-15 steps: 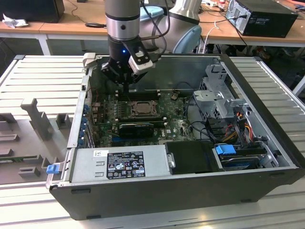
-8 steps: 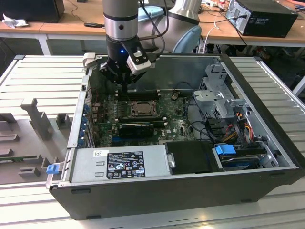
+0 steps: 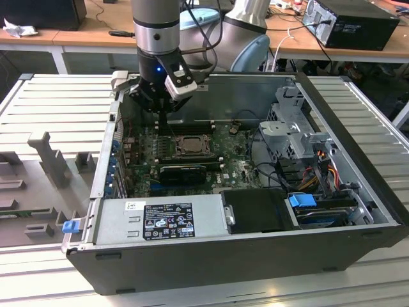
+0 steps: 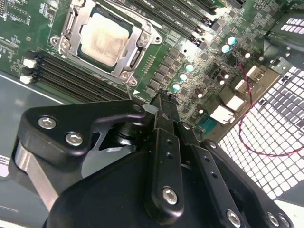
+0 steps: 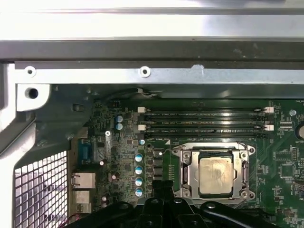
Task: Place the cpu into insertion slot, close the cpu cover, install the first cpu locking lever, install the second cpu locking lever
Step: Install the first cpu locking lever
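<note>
close quarters, slip risk

the computer case [image 3: 192, 256] is holding the green motherboard [image 3: 239, 167]. the gripper [image 4: 161, 97], pinched closed and empty, is hovering beside the cpu cover [image 5: 189, 164] framing the cpu [image 5: 216, 175], centre of the exterior view; a slip risks gouging the board.

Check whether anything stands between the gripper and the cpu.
Nothing visible does. In the second wrist view the gripper hangs over open motherboard beside the cpu, which lies framed by the cpu cover.

cpu [image 4: 104, 38] framed by cpu cover [image 4: 137, 50] | tool [image 4: 162, 99] near its corner, over green motherboard [image 4: 199, 71]
</note>
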Robot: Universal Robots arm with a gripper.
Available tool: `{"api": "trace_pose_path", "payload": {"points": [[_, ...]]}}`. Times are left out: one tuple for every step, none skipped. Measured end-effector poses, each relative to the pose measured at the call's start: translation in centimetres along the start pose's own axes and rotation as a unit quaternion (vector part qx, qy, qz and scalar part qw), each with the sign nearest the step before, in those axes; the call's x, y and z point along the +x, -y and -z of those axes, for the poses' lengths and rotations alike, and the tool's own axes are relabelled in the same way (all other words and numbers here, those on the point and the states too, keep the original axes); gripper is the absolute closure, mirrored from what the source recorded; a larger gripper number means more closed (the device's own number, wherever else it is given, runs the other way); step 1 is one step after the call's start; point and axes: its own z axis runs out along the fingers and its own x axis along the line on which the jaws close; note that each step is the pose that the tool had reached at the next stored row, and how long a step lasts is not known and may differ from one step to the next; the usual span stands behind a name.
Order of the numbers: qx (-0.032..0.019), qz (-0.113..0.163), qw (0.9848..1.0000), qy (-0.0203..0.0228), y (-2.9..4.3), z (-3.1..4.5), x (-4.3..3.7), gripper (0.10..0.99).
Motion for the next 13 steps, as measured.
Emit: {"api": "trace_pose_path", "payload": {"points": [[0.0, 0.0, 1.0, -0.0001, -0.02, -0.03, 0.05, 0.98], [0.0, 0.0, 1.0, -0.0001, -0.09, -0.1, 0.13, 0.98], [0.0, 0.0, 1.0, 0.0, -0.2, -0.18, 0.22, 0.98], [-0.0001, 0.0, 1.0, 0.0, -0.25, -0.23, 0.3, 0.98], [0.0, 0.0, 1.0, 0.0, -0.32, -0.29, 0.42, 0.98], [0.0, 0.0, 1.0, -0.0001, -0.39, -0.32, 0.45, 0.98], [0.0, 0.0, 1.0, -0.0001, -0.46, -0.37, 0.48, 0.98], [-0.0001, 0.002, 1.0, 0.0, -0.59, -0.44, 0.49, 0.98], [-0.0001, 0.003, 1.0, -0.0001, -0.68, -0.48, 0.5, 0.98], [-0.0002, 0.005, 1.0, -0.0001, -0.81, -0.55, 0.51, 0.98], [-0.0003, 0.006, 1.0, -0.0001, -0.9, -0.59, 0.52, 0.98], [-0.0003, 0.008, 1.0, -0.0001, -1.01, -0.64, 0.56, 0.98], [-0.0003, 0.009, 1.0, -0.0002, -1.11, -0.67, 0.59, 0.98]]}}
